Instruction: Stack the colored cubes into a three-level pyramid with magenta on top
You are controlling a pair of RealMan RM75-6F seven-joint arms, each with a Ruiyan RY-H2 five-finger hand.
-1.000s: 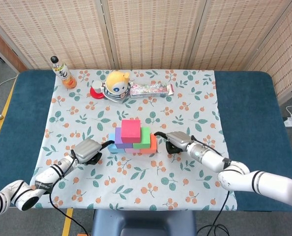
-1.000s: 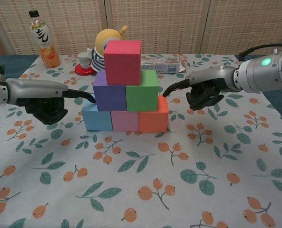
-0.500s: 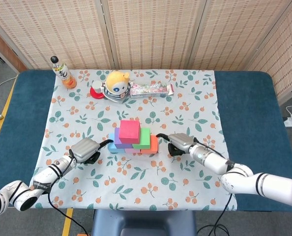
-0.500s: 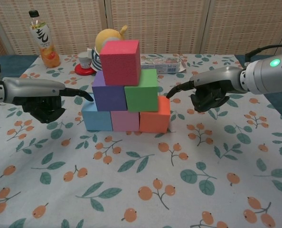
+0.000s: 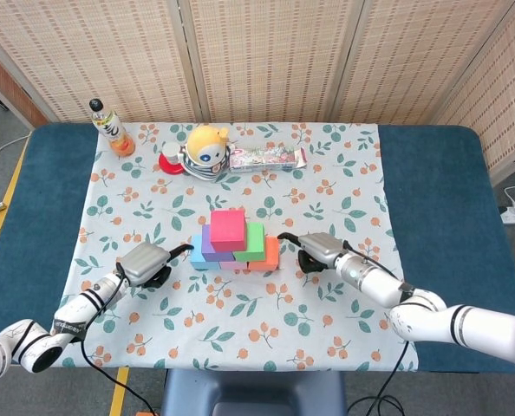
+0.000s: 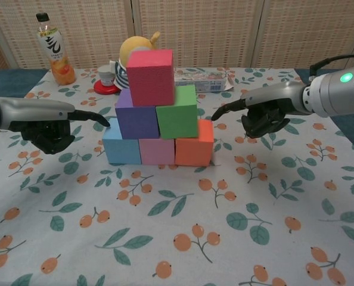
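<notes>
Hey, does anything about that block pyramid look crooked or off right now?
Slightly. The green cube is turned a little and overhangs the orange cube unevenly, and the magenta cube on top sits towards the purple cube. The pyramid stands; neither hand touches it.

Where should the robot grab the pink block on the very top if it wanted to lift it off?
Probably by the magenta cube's two opposite side faces, coming down from above. It sits highest, resting on the purple cube and green cube, so its sides and top are free. Sideways pushing could topple the stack.
</notes>
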